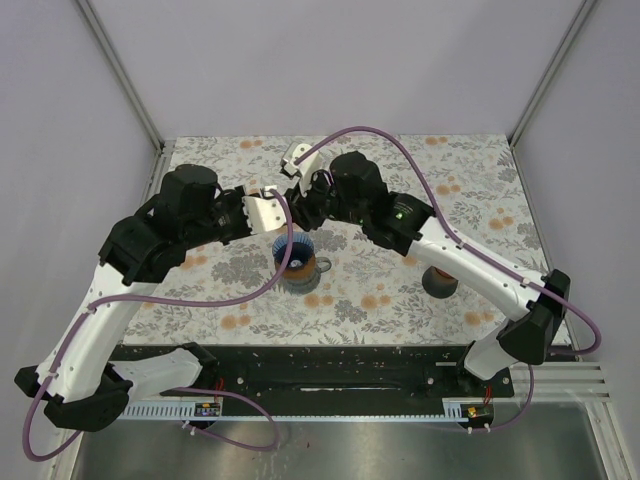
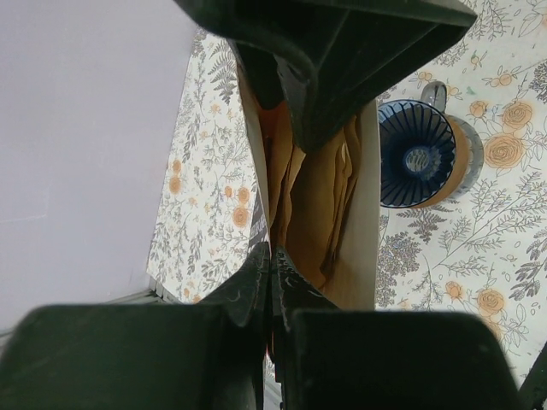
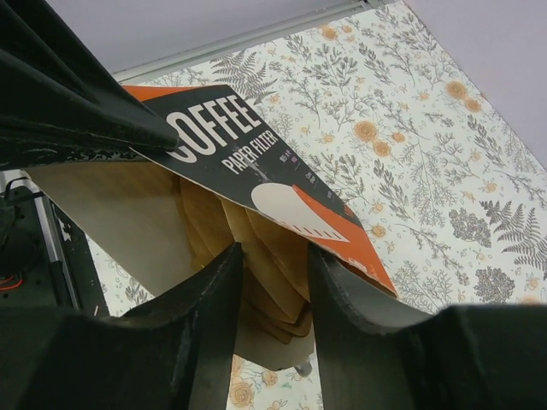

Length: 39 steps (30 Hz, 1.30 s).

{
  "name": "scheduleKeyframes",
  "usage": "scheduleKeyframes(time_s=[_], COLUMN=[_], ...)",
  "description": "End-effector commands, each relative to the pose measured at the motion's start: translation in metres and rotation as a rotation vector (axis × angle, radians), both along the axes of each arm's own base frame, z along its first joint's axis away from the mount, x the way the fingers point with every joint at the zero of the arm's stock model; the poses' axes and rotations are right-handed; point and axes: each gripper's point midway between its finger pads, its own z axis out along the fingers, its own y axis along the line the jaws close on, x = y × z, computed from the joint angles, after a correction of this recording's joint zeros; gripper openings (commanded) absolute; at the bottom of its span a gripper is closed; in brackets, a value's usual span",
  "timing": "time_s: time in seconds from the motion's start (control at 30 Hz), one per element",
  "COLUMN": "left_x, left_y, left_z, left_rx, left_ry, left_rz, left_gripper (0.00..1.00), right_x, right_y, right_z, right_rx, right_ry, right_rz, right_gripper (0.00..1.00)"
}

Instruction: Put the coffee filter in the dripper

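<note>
Directly between the parted fingers of the right gripper (image 3: 273, 260) stand brown paper coffee filters (image 3: 205, 213), their orange-and-black card pack (image 3: 248, 162) clamped by the left gripper (image 2: 270, 256).

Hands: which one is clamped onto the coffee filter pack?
The left hand, pinched shut on the pack; the right hand stands open around the brown filters.

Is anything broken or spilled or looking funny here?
Nothing is spilled or broken. The only odd sight is the filter pack, held in the air by the left end effector, mouth gaping. The dripper stands upright and empty.
</note>
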Motion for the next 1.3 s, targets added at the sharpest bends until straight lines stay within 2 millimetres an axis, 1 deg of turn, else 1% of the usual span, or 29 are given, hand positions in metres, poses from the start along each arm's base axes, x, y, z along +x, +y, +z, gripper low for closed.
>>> scheduleKeyframes(time_s=[0.0,0.03,0.07,0.1,0.17,0.23,0.33,0.5,0.63,0.83,0.9,1.0,1.1,1.27], left_x=[-0.009,-0.009,-0.009,-0.009,-0.008,-0.007,-0.005,0.004,0.006,0.006,0.006,0.006,0.008,0.008], left_y=[-0.01,-0.01,-0.01,-0.01,-0.009,-0.007,-0.006,0.0,0.002,0.003,0.003,0.004,0.003,0.006], left_z=[0.023,0.022,0.023,0.023,0.022,0.021,0.017,0.006,-0.001,0.001,0.002,0.003,0.005,0.008], left_rx=[-0.068,-0.066,-0.067,-0.065,-0.061,-0.055,-0.05,-0.021,-0.011,-0.021,-0.023,-0.023,-0.024,-0.011], left_ry=[-0.052,-0.052,-0.053,-0.054,-0.054,-0.057,-0.051,-0.038,-0.019,-0.016,-0.016,-0.022,-0.028,-0.055], left_rz=[-0.067,-0.066,-0.069,-0.067,-0.064,-0.055,-0.04,0.024,0.046,0.061,0.058,0.063,0.067,0.058], left_gripper=[0.0,0.0,0.0,0.0,0.0,0.0,0.0,0.0,0.0,0.0,0.0,0.0,0.0,0.0], right_x=[0.017,0.017,0.017,0.017,0.015,0.013,0.006,-0.019,-0.028,-0.035,-0.038,-0.048,-0.058,-0.064], right_y=[0.0,0.001,0.001,0.002,0.0,-0.004,-0.008,-0.011,-0.02,-0.032,-0.034,-0.032,-0.031,-0.034], right_z=[0.021,0.019,0.016,0.015,0.016,0.023,0.037,0.058,0.063,0.056,0.051,0.04,0.031,0.018], right_rx=[0.038,0.032,0.023,0.018,0.015,0.021,0.038,0.089,0.095,0.063,0.049,0.031,0.019,-0.012], right_ry=[-0.055,-0.051,-0.049,-0.048,-0.051,-0.064,-0.081,-0.088,-0.106,-0.106,-0.097,-0.076,-0.056,-0.045], right_rz=[-0.072,-0.07,-0.066,-0.062,-0.053,-0.053,-0.037,0.062,0.081,0.079,0.091,0.149,0.199,0.228], right_gripper=[0.4,0.33,0.23,0.17,0.09,0.0,0.0,0.0,0.0,0.0,0.0,0.01,0.06,0.17])
